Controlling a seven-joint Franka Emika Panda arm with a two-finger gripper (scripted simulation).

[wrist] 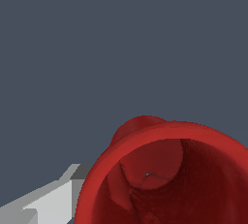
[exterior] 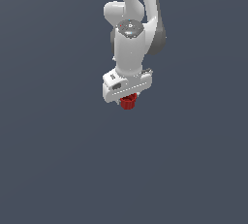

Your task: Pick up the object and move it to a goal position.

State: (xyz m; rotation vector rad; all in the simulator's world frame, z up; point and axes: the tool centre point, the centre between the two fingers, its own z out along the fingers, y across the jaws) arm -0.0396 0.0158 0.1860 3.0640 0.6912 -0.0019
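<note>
The red cup [exterior: 128, 103] is sitting right under the arm's white head, between the jaws, which are gripping it; up close its hollow mouth [wrist: 169, 179] is facing the wrist camera.

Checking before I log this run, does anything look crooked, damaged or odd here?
Nothing stands out. The small dark-red ridged cup sits right under the white gripper, and the wrist view looks into its hollow top, which appears intact. The jaws are clamping it.

White pincer [exterior: 128, 97] downward, fingers hidden.
</note>
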